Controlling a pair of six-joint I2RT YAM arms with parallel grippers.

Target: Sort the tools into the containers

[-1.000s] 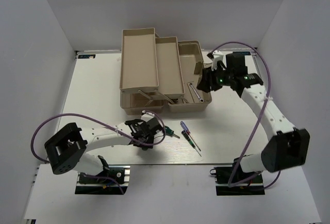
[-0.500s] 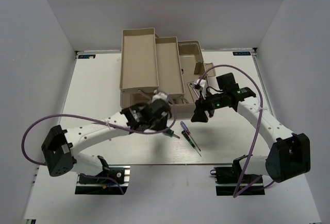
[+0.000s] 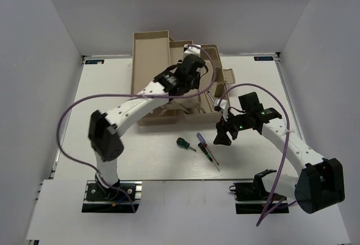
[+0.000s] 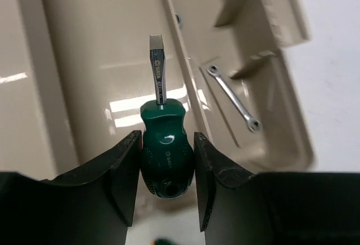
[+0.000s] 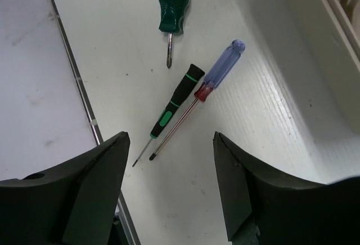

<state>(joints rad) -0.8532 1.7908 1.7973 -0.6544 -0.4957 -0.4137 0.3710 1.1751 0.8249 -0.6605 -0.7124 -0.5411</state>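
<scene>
left gripper: jaws clamped on stubby green-handled flat-blade screwdriver, over beige plastic toolbox tray; right gripper: jaws spread, above purple-and-red-handled screwdriver, thin dark screwdriver, second green stubby screwdriver on white table

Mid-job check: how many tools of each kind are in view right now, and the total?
stubby green-handled screwdriver: 2, one in the left end effector, one loose
purple-and-red-handled screwdriver: 1
thin dark screwdriver: 1
silver wrench: 1 plainly visible
Total: 5
</scene>
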